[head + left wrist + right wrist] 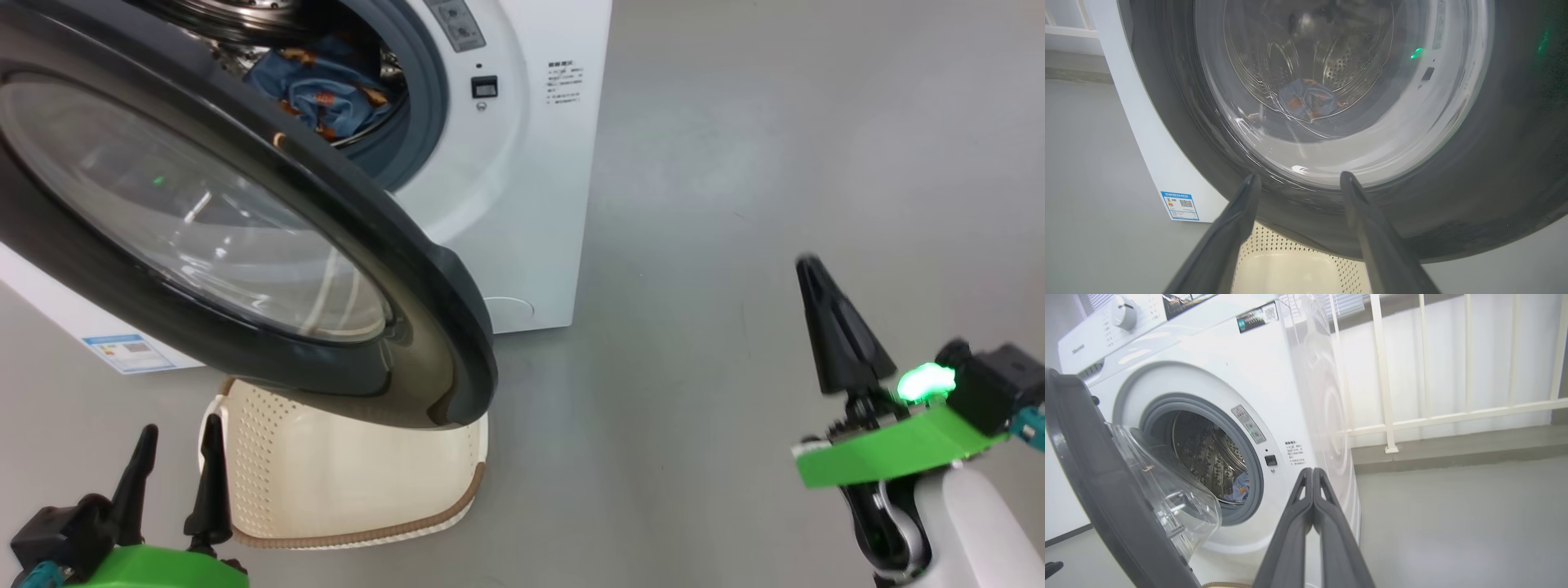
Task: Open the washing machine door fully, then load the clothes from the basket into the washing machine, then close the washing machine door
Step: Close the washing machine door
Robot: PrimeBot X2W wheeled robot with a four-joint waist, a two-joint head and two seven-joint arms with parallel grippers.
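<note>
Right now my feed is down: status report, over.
Left gripper open, empty, facing the door. Right gripper shut, empty. Clothes in drum. Door partly open, overhanging the basket.

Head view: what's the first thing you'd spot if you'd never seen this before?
The washing machine door, a big black ring with a glass bowl, hangs open across the upper left, over the basket. Behind it, blue clothes lie inside the washing machine. At the right, a green light glows by the right gripper, jaws closed.
</note>
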